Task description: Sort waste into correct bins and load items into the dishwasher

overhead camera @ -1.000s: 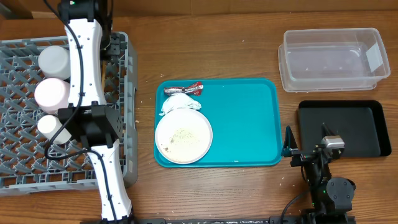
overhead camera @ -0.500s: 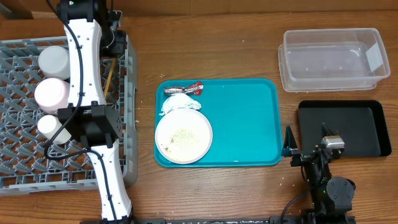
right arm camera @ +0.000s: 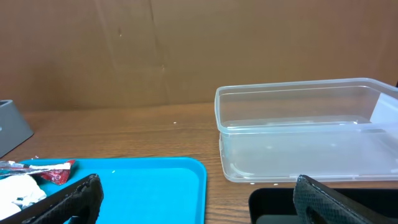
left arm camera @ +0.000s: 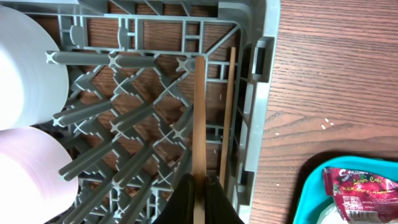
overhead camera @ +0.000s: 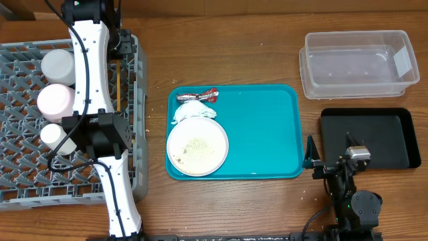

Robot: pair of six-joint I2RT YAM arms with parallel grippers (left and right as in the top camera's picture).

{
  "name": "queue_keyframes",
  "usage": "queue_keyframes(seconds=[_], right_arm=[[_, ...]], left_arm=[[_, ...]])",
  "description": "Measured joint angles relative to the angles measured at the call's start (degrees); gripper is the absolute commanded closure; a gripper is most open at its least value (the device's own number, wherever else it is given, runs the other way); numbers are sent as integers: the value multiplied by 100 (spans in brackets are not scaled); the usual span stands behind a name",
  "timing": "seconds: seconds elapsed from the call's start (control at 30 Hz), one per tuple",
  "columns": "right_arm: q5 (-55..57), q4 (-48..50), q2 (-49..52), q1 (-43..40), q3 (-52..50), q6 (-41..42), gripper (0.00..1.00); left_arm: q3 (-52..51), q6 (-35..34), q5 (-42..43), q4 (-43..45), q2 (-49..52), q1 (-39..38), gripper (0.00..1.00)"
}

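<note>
Open tabletop (overhead camera: 155, 67) separates the dish rack (overhead camera: 20, 181) from the teal tray (overhead camera: 267, 134); dishes (overhead camera: 57, 65) crowd the rack's left.

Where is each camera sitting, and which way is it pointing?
Overhead: above the table, looking straight down on dish rack, teal tray, clear tub and black tray; left arm and right arm show.
Left wrist: over the rack's corner, facing down; left gripper, shut on a wooden stick, shows at the bottom.
Right wrist: low near the table, facing level toward tub and teal tray; right gripper open, fingers at the bottom corners.
Shared: the red wrapper appears in all three.
</note>
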Motion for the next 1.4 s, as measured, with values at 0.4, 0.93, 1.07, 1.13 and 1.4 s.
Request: queue_keyframes(seconds=[0.4, 0.93, 1.07, 1.13, 1.4], right_arm=[[2, 2, 0, 0, 0, 2, 0], [0, 2, 0, 0, 0, 2, 0], [0, 0, 0, 0, 0, 2, 0], [0, 2, 0, 0, 0, 2, 0], [0, 0, 0, 0, 0, 2, 0]], left_arm=[[0, 317, 2, 0, 0, 0, 96], [0, 490, 177, 9, 0, 0, 96], [0, 503, 175, 13, 0, 0, 81], [0, 518, 181, 15, 0, 0, 72], [0, 490, 201, -31, 0, 0, 63]])
